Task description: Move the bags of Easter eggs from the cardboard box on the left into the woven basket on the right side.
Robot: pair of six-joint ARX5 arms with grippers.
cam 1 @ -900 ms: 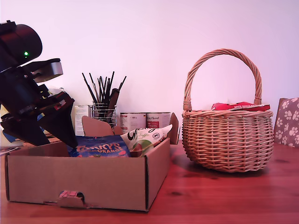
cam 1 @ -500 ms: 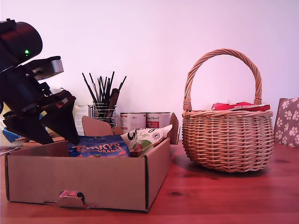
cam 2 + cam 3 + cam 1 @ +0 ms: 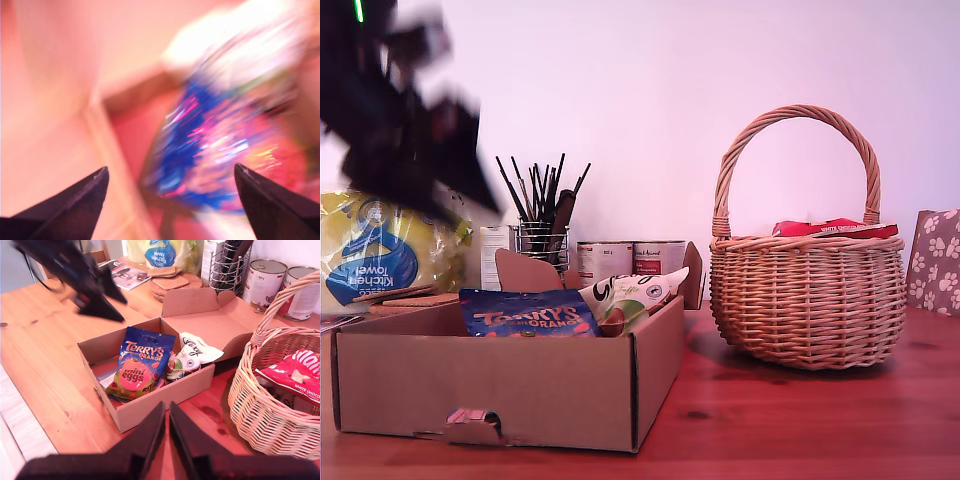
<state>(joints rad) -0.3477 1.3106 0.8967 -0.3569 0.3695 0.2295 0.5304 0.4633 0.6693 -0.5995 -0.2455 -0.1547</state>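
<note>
My first gripper [image 3: 170, 200] stood wide open with nothing between its fingers, above the blue bag [image 3: 210, 155]; that view was heavily blurred, so contact could not be confirmed, though none appeared. My second gripper [image 3: 166, 440] had its fingers closed together, empty, over the table [image 3: 40, 355] just in front of the cardboard box [image 3: 150, 405]. The blue bag [image 3: 140, 365] and the white bag [image 3: 192, 357] lay side by side in the box, touching, the white one at 3 o'clock of the blue in the second wrist view. The woven basket [image 3: 805, 300] stood at 3 o'clock of the box [image 3: 500, 390] in the exterior view, apart from it, holding a red packet [image 3: 835, 228]. Behind the box stood two tins [image 3: 630, 262], a utensil rack [image 3: 542, 235] and a kitchen towel pack [image 3: 380, 250]. Only the second wrist view showed the bags' full faces and coasters [image 3: 170, 280]; the exterior view showed a blurred arm [image 3: 405, 130] at 10 o'clock.
</note>
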